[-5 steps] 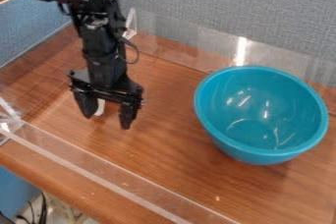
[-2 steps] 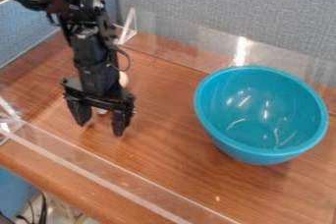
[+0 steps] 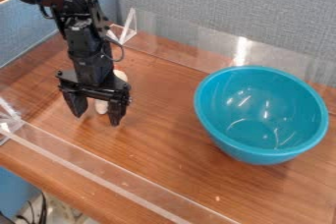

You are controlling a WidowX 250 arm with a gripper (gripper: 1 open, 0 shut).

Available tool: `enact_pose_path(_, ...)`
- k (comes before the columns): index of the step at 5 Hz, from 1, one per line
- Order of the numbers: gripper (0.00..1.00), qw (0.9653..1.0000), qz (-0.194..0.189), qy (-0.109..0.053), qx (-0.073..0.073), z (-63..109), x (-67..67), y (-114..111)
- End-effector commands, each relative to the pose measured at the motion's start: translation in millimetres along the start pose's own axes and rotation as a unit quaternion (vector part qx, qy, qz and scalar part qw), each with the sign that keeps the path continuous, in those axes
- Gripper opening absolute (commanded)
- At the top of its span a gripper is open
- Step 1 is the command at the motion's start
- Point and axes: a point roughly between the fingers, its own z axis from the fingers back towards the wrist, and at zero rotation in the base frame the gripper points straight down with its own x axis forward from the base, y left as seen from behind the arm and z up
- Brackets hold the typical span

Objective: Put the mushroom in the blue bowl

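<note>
The blue bowl (image 3: pixel 260 113) is large, glossy and teal, and stands empty on the right of the wooden table. On the left, my gripper (image 3: pixel 93 108) points straight down, low over the table, with its black fingers (image 3: pixel 116 110) spread open. A cream-white piece of the mushroom (image 3: pixel 90 106) shows on the table between the fingers. The arm hides most of the mushroom, and another pale bit shows behind the gripper's right side. I cannot tell whether the fingers touch it. The bowl lies well to the gripper's right.
The wooden table (image 3: pixel 157 120) is fenced by low clear acrylic walls, one along the front edge (image 3: pixel 79 164) and one at the back (image 3: pixel 197 36). A grey-blue partition stands behind.
The gripper has shifted slightly left, and its open fingers still stand on either side of the white piece. The bowl has not moved.
</note>
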Motion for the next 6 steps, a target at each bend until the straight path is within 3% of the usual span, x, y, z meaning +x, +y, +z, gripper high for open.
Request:
enact_pose_path(1, 1.00, 0.9996, -0.013, -0.026, 0.001, 8.2, 15.3, 4)
enact_pose_path(4, 1.00, 0.9953, -0.091, -0.032, -0.012, 0.2, 18.8, -18)
enact_pose_path(5, 0.00, 0.9971, -0.068, -0.033, -0.010, 1.7, 18.6, -23)
enact_pose_path(6, 0.00, 0.9967, -0.072, -0.035, -0.011, 7.3, 11.8, -23)
